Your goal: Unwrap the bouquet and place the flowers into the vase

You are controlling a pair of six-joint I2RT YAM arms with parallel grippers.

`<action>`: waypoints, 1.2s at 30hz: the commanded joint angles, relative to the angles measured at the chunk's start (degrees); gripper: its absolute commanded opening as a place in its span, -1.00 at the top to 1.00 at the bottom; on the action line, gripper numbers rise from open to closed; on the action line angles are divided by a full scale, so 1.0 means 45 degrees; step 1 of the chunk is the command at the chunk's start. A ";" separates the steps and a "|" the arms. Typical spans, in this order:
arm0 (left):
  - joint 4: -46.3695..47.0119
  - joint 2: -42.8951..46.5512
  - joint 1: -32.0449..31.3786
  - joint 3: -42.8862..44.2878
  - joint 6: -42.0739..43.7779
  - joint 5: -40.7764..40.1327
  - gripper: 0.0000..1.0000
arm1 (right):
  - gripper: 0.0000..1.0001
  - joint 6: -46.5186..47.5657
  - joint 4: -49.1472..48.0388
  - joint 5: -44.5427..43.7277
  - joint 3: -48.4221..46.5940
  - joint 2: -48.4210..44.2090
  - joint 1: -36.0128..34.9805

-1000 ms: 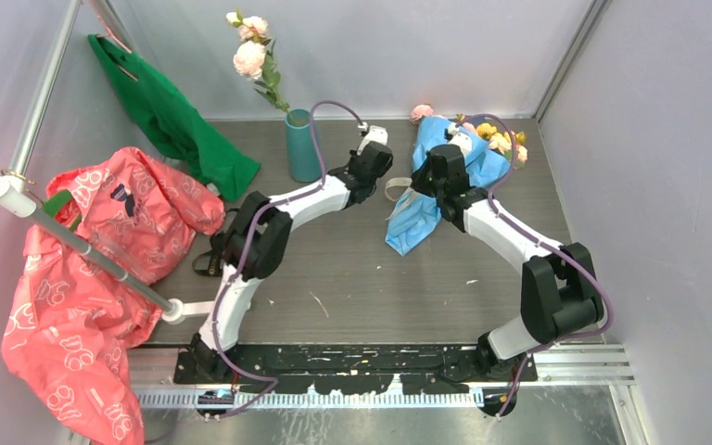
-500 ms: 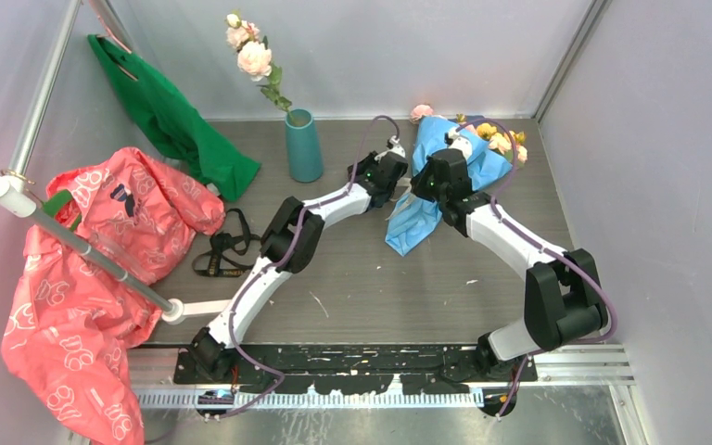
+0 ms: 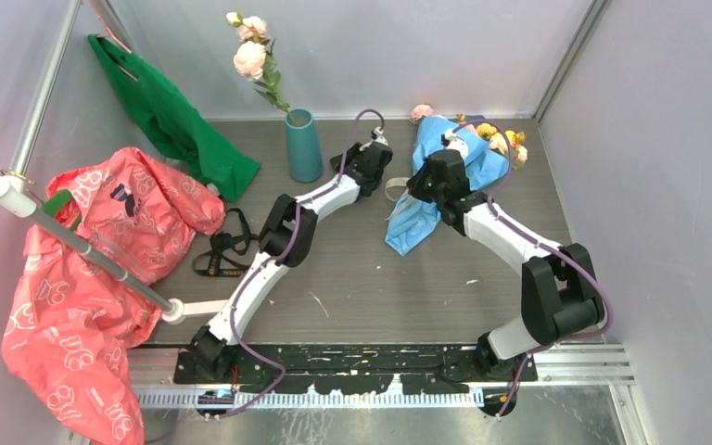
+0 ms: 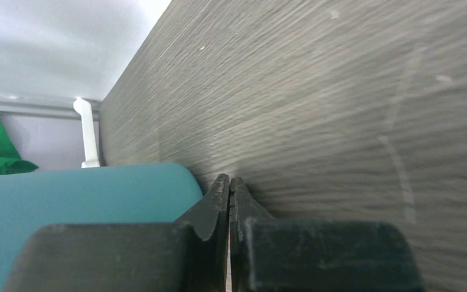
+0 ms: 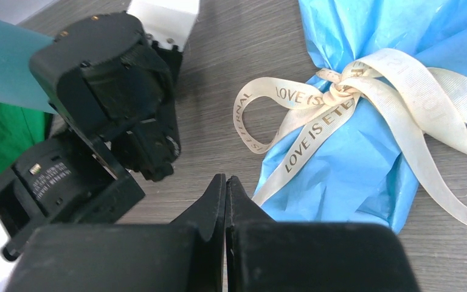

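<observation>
The table looks much as it did a second ago, and nothing lying on it has changed place. The left arm moved the most. It swung right, toward the bouquet, and has now pulled back a little, so its end sits between the vase and the bouquet, near the far edge. The right arm has hardly moved and hangs over the middle of the bouquet. The bouquet lies on the far right part of the table, with its flower heads toward the far right corner and its thin end pointing at the middle. The vase stands near the far edge, left of the middle. One stem of pink flowers is in it, and the stem wobbled a bit. The ribbon is still knotted round the blue paper. The left gripper is closed with nothing in it, just beside the vase. The right gripper is closed and empty too, near the ribbon's loop but not touching it. So the unwrapping has probably not started, and the ribbon must come off first.
</observation>
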State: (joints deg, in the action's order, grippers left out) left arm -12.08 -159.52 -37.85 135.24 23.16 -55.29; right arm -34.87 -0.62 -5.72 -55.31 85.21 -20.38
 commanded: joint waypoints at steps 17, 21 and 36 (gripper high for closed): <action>-0.1202 0.0839 0.1172 -0.0889 -0.0642 0.0280 1.00 | 0.99 -0.0370 -0.0755 0.0541 -0.0033 0.0134 0.0067; -0.1258 0.1251 0.1206 -0.1428 -0.0991 0.0545 1.00 | 0.99 -0.0373 -0.0659 0.0575 -0.0009 -0.0094 0.0044; -0.4841 0.0611 0.1533 0.0576 -0.2818 0.0479 1.00 | 0.99 -0.0356 -0.0565 0.0459 0.0279 -0.0322 0.0066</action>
State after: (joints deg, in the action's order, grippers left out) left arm -24.08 -156.11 -33.04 134.39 15.05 -52.64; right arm -36.18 -1.23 -3.49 -54.50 86.15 -20.38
